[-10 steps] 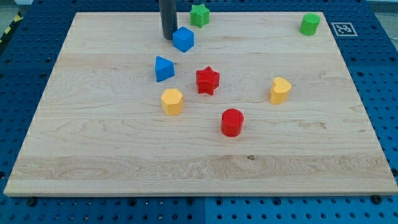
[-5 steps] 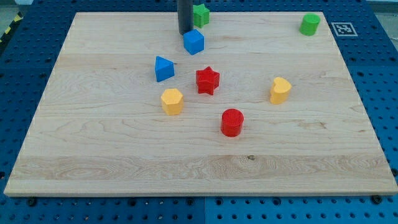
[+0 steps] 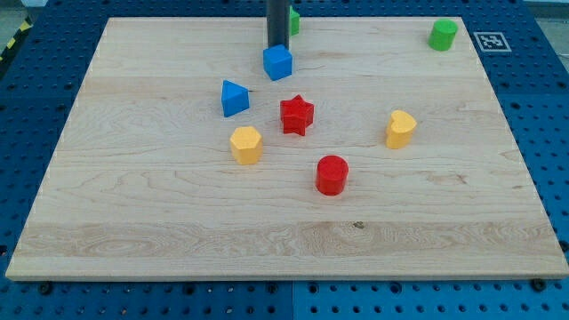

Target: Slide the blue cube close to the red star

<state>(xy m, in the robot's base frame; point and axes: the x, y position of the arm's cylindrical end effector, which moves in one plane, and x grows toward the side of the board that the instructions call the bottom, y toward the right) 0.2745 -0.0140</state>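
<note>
Standing on the wooden board's far side, my tip, a bare rod grasping nothing, touches the small blue cube's far face, the red star-shaped block lying nearer, slightly right.

My tip slid rightward, nudging the blue cube right.
</note>
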